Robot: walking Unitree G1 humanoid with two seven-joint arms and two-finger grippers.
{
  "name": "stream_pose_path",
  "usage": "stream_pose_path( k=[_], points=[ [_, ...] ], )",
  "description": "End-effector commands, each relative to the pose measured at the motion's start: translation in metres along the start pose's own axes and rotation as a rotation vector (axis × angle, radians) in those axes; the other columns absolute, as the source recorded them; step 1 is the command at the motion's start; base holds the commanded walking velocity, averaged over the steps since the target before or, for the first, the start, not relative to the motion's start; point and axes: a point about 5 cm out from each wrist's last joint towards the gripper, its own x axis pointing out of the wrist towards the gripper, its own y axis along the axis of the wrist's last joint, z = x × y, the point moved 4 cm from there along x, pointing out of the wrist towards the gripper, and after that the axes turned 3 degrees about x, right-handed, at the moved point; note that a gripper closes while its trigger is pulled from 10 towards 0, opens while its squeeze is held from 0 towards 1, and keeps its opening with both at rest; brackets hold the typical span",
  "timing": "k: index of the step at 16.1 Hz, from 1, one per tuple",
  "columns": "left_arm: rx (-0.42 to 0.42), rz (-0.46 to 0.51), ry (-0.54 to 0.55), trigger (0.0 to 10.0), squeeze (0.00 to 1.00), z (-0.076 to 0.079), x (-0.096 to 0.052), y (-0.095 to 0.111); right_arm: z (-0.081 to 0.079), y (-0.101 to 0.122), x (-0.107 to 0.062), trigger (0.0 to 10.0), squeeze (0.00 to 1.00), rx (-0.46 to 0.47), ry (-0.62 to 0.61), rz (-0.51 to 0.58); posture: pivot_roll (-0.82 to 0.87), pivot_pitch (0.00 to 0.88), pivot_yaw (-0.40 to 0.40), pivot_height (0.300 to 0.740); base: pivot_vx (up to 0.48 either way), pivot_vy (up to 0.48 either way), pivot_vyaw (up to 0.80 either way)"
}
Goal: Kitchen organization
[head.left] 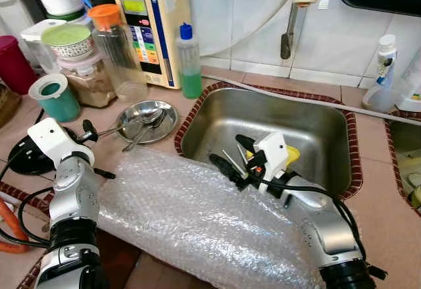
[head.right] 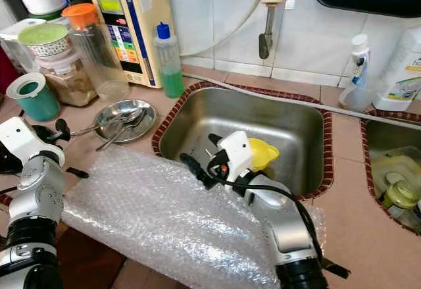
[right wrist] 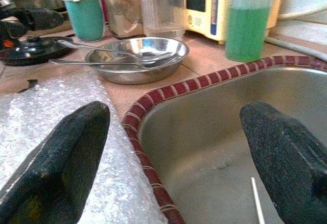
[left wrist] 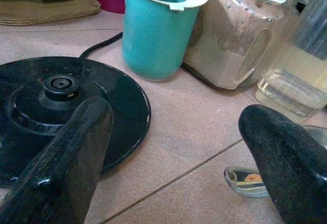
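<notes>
A steel dish (head.left: 146, 119) holding spoons sits on the tiled counter left of the steel sink (head.left: 263, 121). A sheet of bubble wrap (head.left: 191, 216) lies across the counter's front and over the sink's near-left corner. My right gripper (head.left: 231, 154) hovers open over that corner of the sink, its fingers (right wrist: 66, 152) pointing toward the dish. A yellow object (head.left: 291, 154) lies in the sink just behind its wrist. My left gripper (left wrist: 176, 157) is open and empty low over the counter, facing the teal cup (left wrist: 158, 30), beside the black kettle base (left wrist: 61, 112).
Along the back left stand a jar of brown powder (head.left: 89, 81), a clear pitcher with an orange lid (head.left: 115, 52), a cream appliance (head.left: 151, 26) and a green-liquid bottle (head.left: 190, 62). A tap (head.left: 293, 12) hangs over the sink. Bottles (head.right: 401, 65) and a second basin (head.right: 395, 170) are at right.
</notes>
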Motion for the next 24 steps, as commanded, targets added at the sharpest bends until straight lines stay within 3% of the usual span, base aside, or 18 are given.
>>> stream_pose_path(
  k=[1, 3, 5, 9, 11, 14, 20, 21, 22, 24],
  points=[
    [-0.006, -0.009, 0.0, 10.0, 0.0, -0.001, 0.002, 0.0, 0.007, 0.01, 0.0, 10.0, 0.0, -0.001, -0.033, 0.03, 0.09, 0.0, 0.098, 0.74, 0.0, 0.0, 0.0],
    [-0.046, -0.035, -0.03, 10.0, 0.0, 0.005, 0.004, -0.003, 0.011, 0.015, 0.0, 10.0, 0.0, 0.001, -0.061, 0.05, 0.09, 0.0, 0.098, 0.74, 0.0, 0.0, 0.0],
    [-0.121, -0.077, -0.085, 10.0, 0.0, 0.018, 0.007, -0.006, 0.003, 0.023, 0.001, 10.0, 0.0, -0.012, -0.023, 0.066, 0.09, 0.0, 0.097, 0.74, 0.0, 0.0, 0.0],
    [-0.189, -0.142, -0.125, 10.0, 0.0, 0.032, 0.011, -0.013, -0.01, 0.036, 0.003, 10.0, 0.0, -0.039, 0.04, 0.087, 0.07, 0.0, 0.1, 0.74, 0.0, 0.0, 0.0],
    [-0.234, -0.175, -0.112, 10.0, 0.0, 0.032, 0.014, -0.017, -0.016, 0.035, 0.002, 10.0, 0.0, -0.049, 0.072, 0.078, 0.06, 0.0, 0.102, 0.74, 0.0, 0.0, 0.0],
    [-0.249, -0.167, -0.096, 10.0, 0.0, 0.03, 0.018, -0.012, -0.042, 0.037, -0.008, 10.0, 0.0, -0.029, 0.246, 0.06, 0.05, 0.0, 0.108, 0.74, 0.0, 0.0, 0.0],
    [-0.334, -0.164, -0.111, 10.0, 0.0, 0.032, 0.023, -0.007, -0.044, 0.032, -0.011, 10.0, 0.0, -0.02, 0.28, 0.025, 0.06, 0.0, 0.109, 0.74, 0.0, 0.0, 0.0],
    [-0.346, -0.164, -0.111, 9.3, 0.0, 0.032, 0.023, -0.006, -0.045, 0.031, -0.011, 10.0, 0.0, -0.019, 0.287, 0.02, 0.06, 0.0, 0.108, 0.74, 0.0, 0.0, 0.0],
    [-0.38, -0.171, -0.117, 0.0, 0.0, 0.034, 0.024, -0.005, -0.047, 0.029, -0.013, 10.0, 0.0, -0.013, 0.299, 0.009, 0.06, 0.0, 0.108, 0.74, 0.0, 0.0, 0.0],
    [-0.389, -0.176, -0.121, 0.0, 0.0, 0.034, 0.024, -0.006, -0.047, 0.029, -0.013, 10.0, 0.0, -0.012, 0.299, 0.008, 0.06, 0.0, 0.109, 0.74, 0.0, 0.0, 0.0]
  ],
)
